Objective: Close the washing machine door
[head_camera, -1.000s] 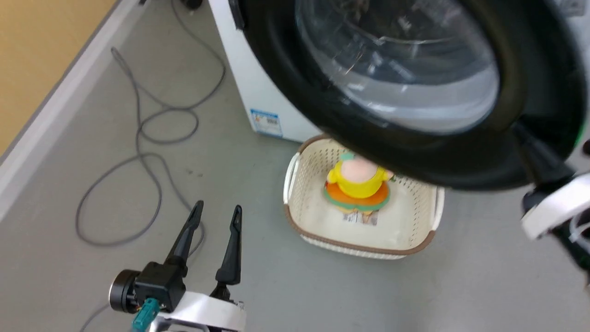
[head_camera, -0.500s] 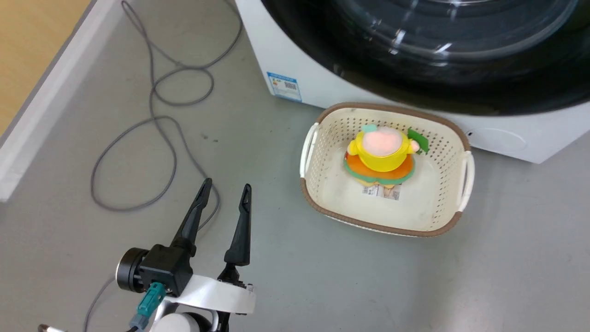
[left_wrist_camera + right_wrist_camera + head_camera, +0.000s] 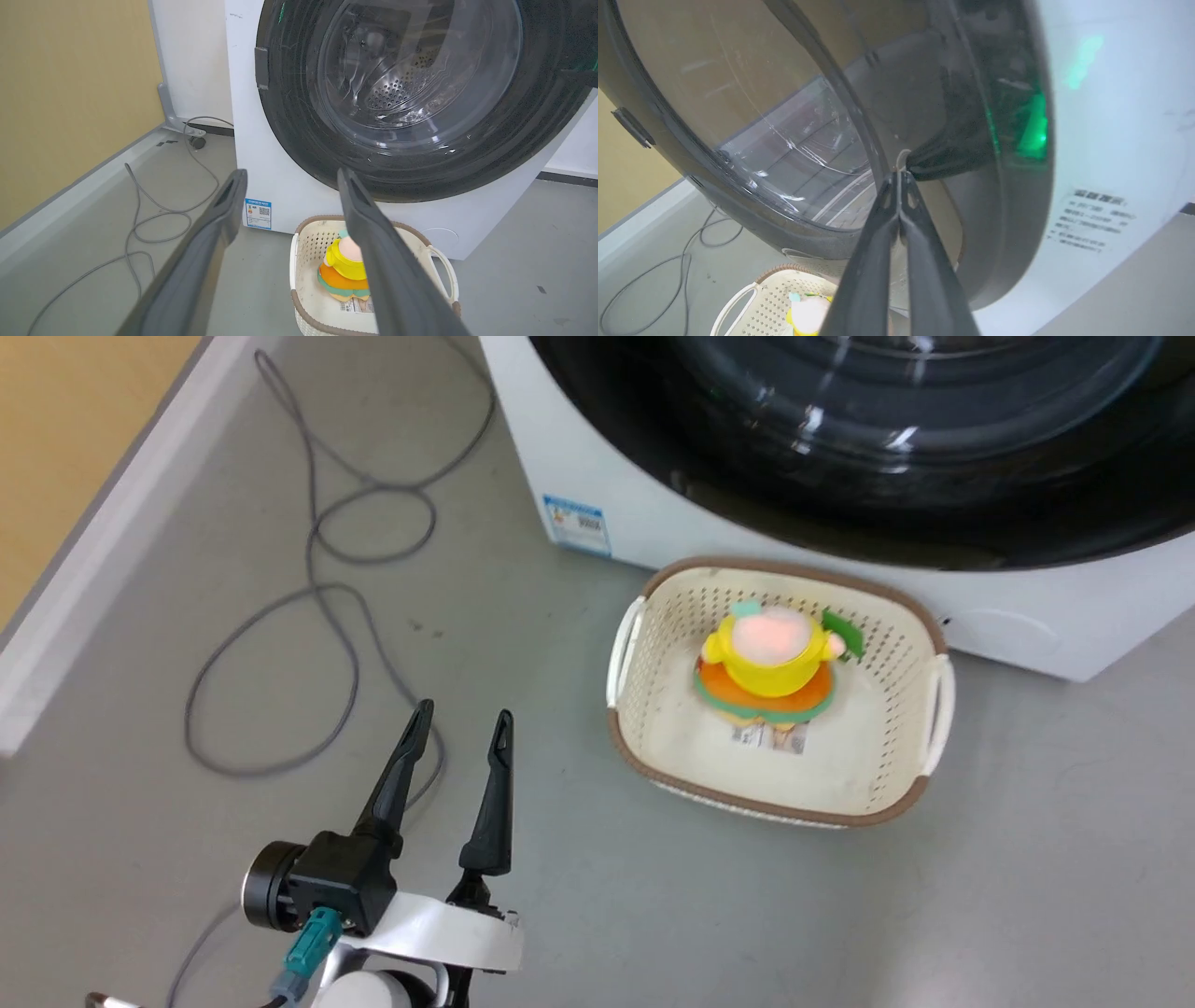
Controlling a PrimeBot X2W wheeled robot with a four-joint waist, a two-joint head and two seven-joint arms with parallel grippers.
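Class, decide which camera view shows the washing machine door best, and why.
The left wrist view: the washing machine door shows almost whole, black rim around the glass bowl. The head view catches its lower arc from above. The right wrist view sees it close and slanted, the right gripper shut near its rim.

Nothing is legible. The blue sticker (image 3: pixel 258 213) low on the washing machine (image 3: pixel 240 140) is too small, and grey print (image 3: pixel 1092 219) on its panel is blurred.

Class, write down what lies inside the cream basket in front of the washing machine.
Inside the basket sits a yellow and orange soft toy, a printed label showing at its base. The toy hides the basket bottom beneath it.
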